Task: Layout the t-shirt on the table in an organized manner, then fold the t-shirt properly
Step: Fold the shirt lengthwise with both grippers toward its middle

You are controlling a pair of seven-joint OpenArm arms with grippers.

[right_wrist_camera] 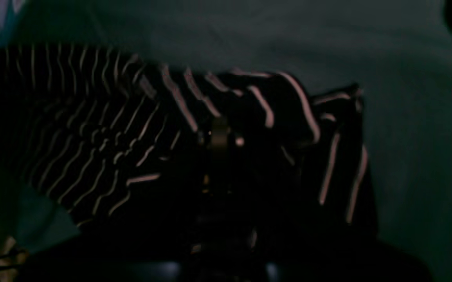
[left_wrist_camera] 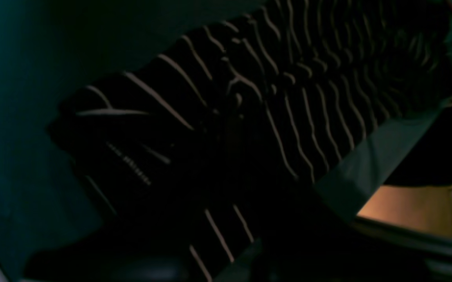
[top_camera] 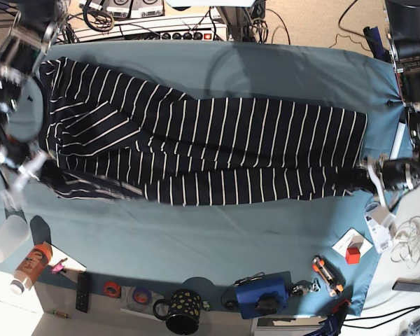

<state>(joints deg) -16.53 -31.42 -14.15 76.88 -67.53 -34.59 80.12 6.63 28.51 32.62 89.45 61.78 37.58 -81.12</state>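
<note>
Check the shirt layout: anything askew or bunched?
Yes. The t-shirt lies stretched across the table, but not flat: it runs at a slant, one layer is folded over diagonally near the right gripper, and a sleeve bunches below it. The left gripper pinches the opposite corner.

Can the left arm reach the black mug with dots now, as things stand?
Probably not right away. The left end effector is shut on the t-shirt at the table end, and the mug stands far along the near edge.
</note>
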